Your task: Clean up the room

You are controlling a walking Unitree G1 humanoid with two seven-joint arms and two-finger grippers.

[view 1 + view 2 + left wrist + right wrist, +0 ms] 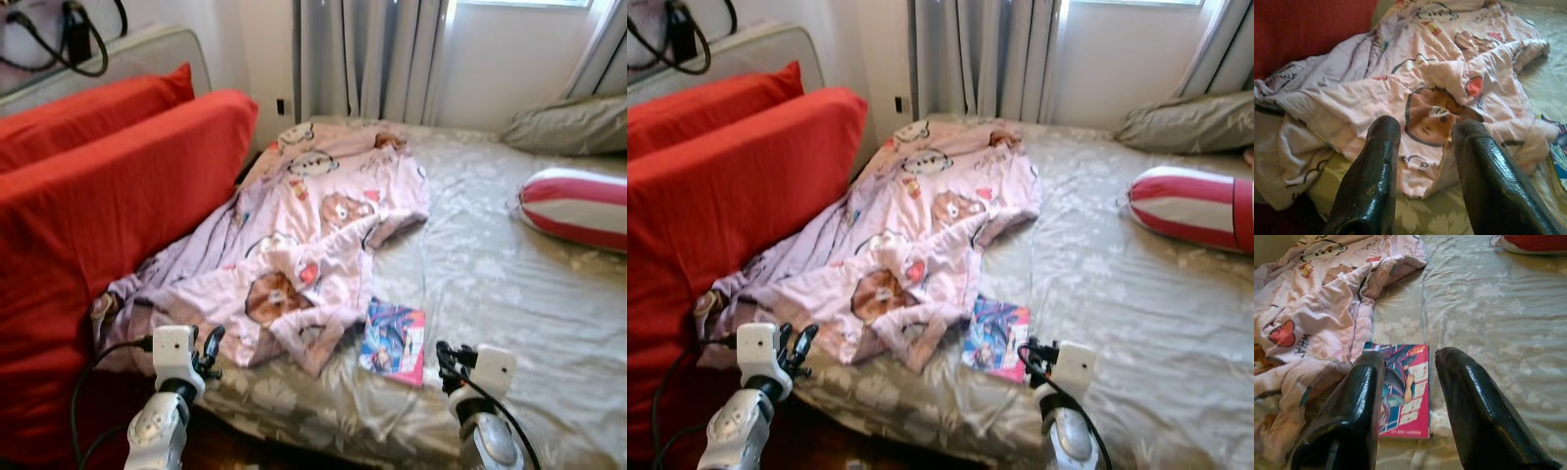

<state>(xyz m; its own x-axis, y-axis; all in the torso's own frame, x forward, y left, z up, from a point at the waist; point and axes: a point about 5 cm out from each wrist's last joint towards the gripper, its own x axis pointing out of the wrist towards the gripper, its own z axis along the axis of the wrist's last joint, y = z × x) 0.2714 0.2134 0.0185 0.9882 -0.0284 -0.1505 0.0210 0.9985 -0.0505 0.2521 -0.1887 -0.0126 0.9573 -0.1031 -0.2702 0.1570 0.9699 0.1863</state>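
Both hands hover empty at the bed's near edge.
Left hand (1422,161), fingers apart, faces the rumpled pink cartoon-print blanket (294,235); right hand (1409,396), likewise parted, faces the colourful magazine (394,341) lying on the grey floral bed sheet (509,284).

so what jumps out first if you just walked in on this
The big red cushions stacked along the left side of the bed grab the eye first, with a crumpled pink cartoon-print blanket sprawled on the grey sheet against them. A bright magazine lies near the bed's front edge beside the blanket, and a red-and-white striped pillow sits at far right. The left gripper and right gripper hover open at the front edge.
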